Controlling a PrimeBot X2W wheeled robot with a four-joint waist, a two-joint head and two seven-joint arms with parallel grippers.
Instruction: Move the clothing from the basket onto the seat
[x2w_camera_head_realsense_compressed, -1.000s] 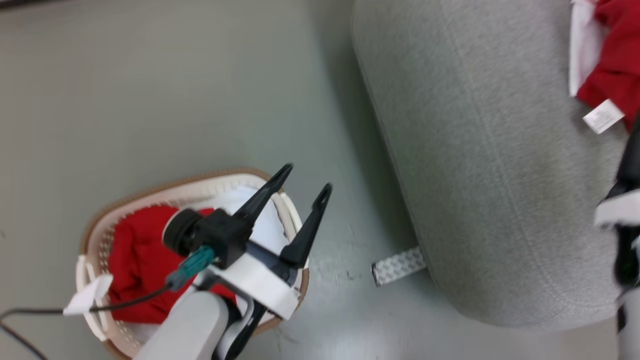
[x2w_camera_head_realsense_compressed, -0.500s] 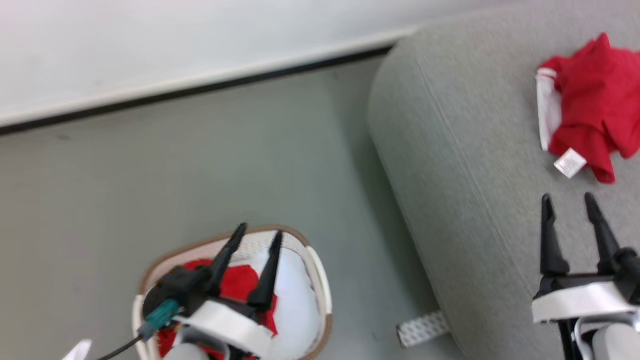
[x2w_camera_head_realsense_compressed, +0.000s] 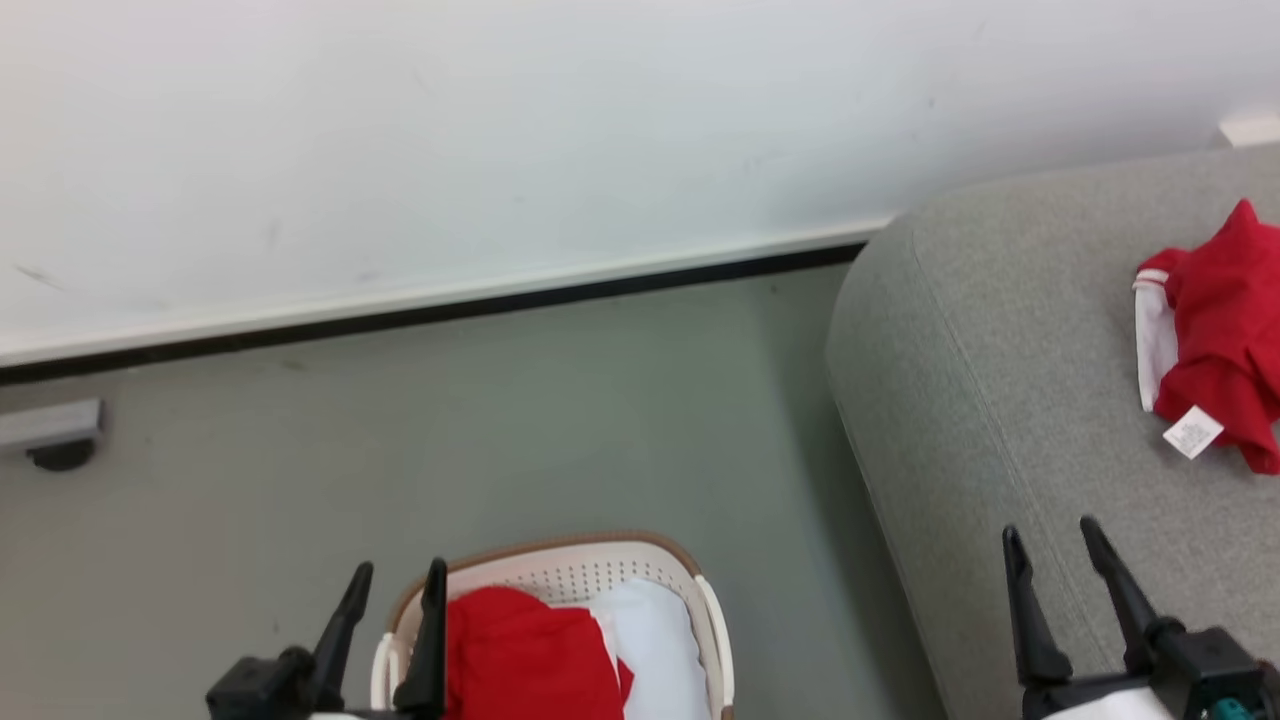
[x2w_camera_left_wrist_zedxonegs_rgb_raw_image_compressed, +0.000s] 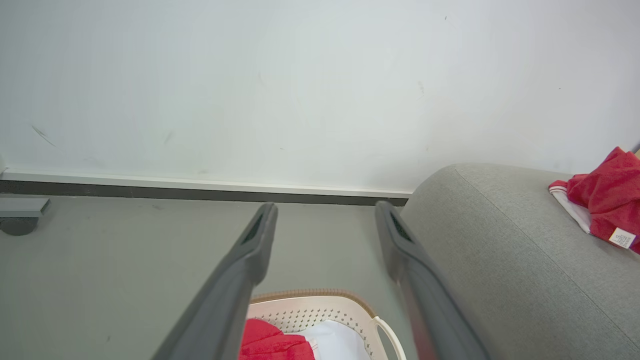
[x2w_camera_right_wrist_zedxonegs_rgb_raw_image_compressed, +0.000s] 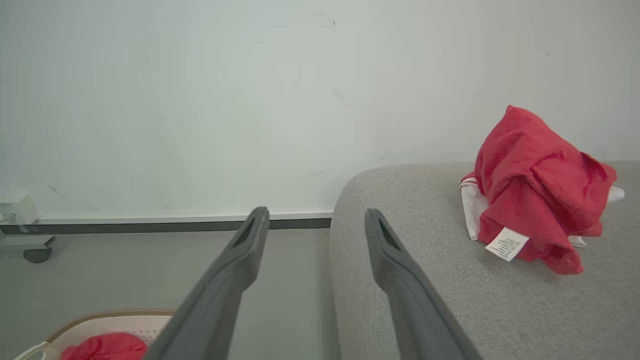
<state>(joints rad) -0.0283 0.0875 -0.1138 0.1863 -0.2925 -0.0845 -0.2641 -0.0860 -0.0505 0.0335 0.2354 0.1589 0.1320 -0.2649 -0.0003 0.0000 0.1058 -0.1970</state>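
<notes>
One piece of red clothing (x2w_camera_head_realsense_compressed: 1215, 340) with white trim and a tag lies crumpled on the grey seat (x2w_camera_head_realsense_compressed: 1000, 380); it also shows as red clothing (x2w_camera_right_wrist_zedxonegs_rgb_raw_image_compressed: 535, 190) on the seat (x2w_camera_right_wrist_zedxonegs_rgb_raw_image_compressed: 430, 280) and as clothing (x2w_camera_left_wrist_zedxonegs_rgb_raw_image_compressed: 607, 200) on the seat (x2w_camera_left_wrist_zedxonegs_rgb_raw_image_compressed: 500, 250). More red clothing (x2w_camera_head_realsense_compressed: 535, 655) and white fabric lie in the cream basket (x2w_camera_head_realsense_compressed: 560, 565) on the floor, seen too as the basket (x2w_camera_left_wrist_zedxonegs_rgb_raw_image_compressed: 315, 310) and the basket (x2w_camera_right_wrist_zedxonegs_rgb_raw_image_compressed: 110, 322). My left gripper (x2w_camera_head_realsense_compressed: 398, 580) is open beside the basket's left rim. My right gripper (x2w_camera_head_realsense_compressed: 1052, 532) is open and empty over the seat's front edge.
A white wall with a dark skirting strip (x2w_camera_head_realsense_compressed: 450, 305) runs behind the grey floor. A small grey wheeled foot (x2w_camera_head_realsense_compressed: 55, 435) stands at the far left by the wall. Bare floor lies between basket and seat.
The head camera has tilted up, so the wall now shows and the basket sits lower. Both grippers now point up at the picture's bottom, open; the red garment lies free on the seat.
</notes>
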